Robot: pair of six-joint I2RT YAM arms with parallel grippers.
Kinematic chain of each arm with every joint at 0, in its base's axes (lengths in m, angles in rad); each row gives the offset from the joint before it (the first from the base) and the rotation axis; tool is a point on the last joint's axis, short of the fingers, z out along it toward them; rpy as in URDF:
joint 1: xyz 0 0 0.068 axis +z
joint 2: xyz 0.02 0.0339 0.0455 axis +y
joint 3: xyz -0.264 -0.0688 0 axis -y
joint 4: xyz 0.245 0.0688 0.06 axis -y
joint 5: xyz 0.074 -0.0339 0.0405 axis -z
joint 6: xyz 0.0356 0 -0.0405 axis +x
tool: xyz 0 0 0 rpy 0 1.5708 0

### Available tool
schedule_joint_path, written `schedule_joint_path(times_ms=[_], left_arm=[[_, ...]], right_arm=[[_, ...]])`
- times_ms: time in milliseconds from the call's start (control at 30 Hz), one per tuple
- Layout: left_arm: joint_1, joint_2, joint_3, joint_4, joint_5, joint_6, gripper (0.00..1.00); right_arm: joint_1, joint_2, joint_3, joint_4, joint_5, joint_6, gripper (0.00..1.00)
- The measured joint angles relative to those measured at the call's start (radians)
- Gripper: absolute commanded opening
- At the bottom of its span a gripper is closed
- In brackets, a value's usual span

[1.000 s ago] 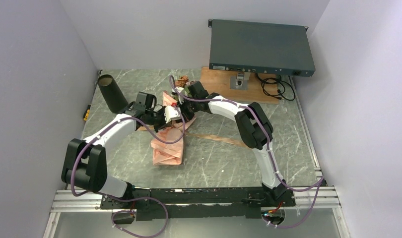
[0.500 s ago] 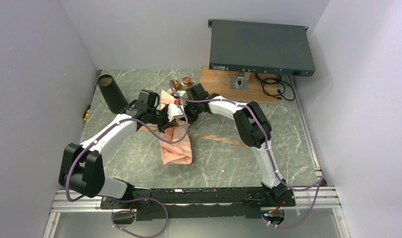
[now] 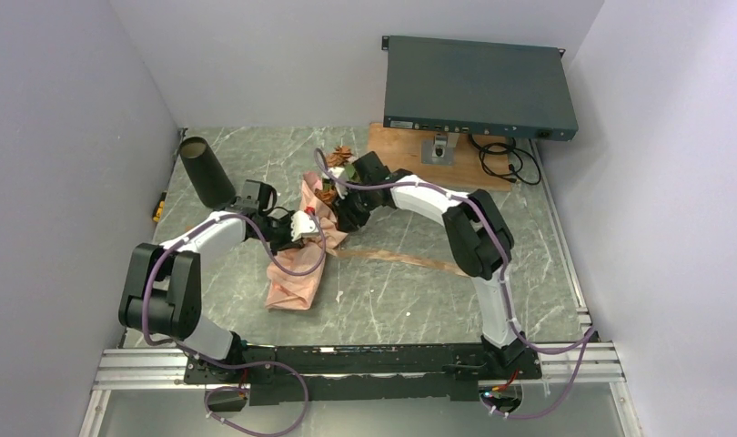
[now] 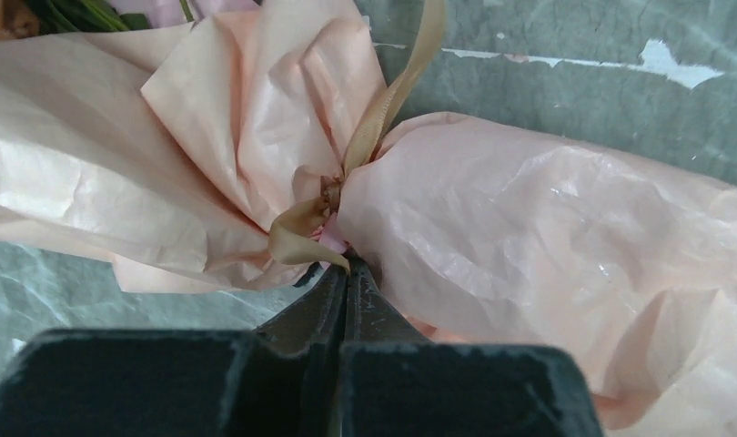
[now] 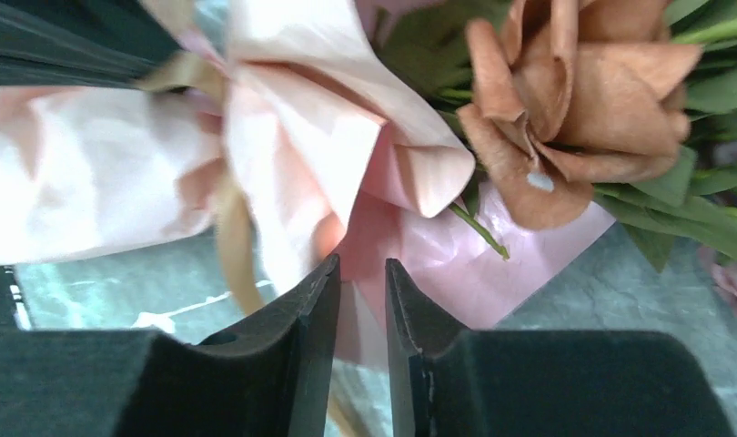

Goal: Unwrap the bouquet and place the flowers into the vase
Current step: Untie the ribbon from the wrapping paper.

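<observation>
vase [image 3: 207,173]: black tube at 10 o'clock on the table [image 3: 529,237], open mouth showing, well apart from the bouquet.
left jaws: pressed flat together, no gap. The tips sit right at the ribbon knot, coming in from the 9 o'clock side. Cannot tell if the small ribbon loop is pinched or only touching.
bouquet [image 3: 292,273]: lying mid-table, still in its crinkled pink paper. The wrapped stem end points to 7 o'clock and the heads to 1 o'clock.
ribbon [image 4: 383,118]: tan, knotted round the paper's waist. In the top view one loose end trails flat over the table toward 4 o'clock.
flowers [image 5: 565,100]: rust rose and green leaves poke out of the flared paper collar. The stems are hidden inside the wrap.
right jaws: narrow gap, fingers nearly parallel, over the collar just beside the rust rose, on the bouquet's 2 o'clock side. Nothing visibly clamped between them.
rack box [image 3: 479,86]: dark grey, at 1 o'clock, raised on a stand over a wooden board [image 3: 397,146].
cables [image 3: 510,164]: black, coiled on the board's 3 o'clock end.
</observation>
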Motion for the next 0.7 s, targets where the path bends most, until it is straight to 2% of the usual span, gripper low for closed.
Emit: schedule_joint_path(times_ms=[100,133,233,300,367,467,567,700], left_arm=[[0.001,0.011,-0.002,0.011,0.007,0.073,0.10],[0.002,0.011,-0.006,0.016,0.010,0.098,0.15],[0.007,0.010,-0.024,0.039,0.020,0.166,0.44],[0.011,0.005,-0.032,0.054,0.022,0.199,0.54],[0.013,-0.007,-0.033,0.065,0.023,0.212,0.57],[0.014,-0.054,-0.034,0.063,0.029,0.211,0.58],[0.014,-0.121,-0.033,0.038,0.042,0.211,0.58],[0.014,-0.203,-0.014,-0.038,0.066,0.233,0.58]], right_arm=[[0.000,-0.068,-0.001,-0.015,-0.014,0.001,0.44],[0.000,-0.095,-0.001,-0.019,-0.018,0.000,0.48],[0.000,-0.175,-0.001,-0.025,-0.031,0.001,0.59],[0.000,-0.214,-0.001,-0.023,-0.044,0.011,0.63],[0.001,-0.234,-0.001,-0.014,-0.060,0.024,0.63],[0.005,-0.222,0.001,0.006,-0.090,0.060,0.56],[0.008,-0.156,0.020,0.020,-0.116,0.099,0.48],[0.015,-0.043,0.039,0.061,-0.130,0.159,0.47]])
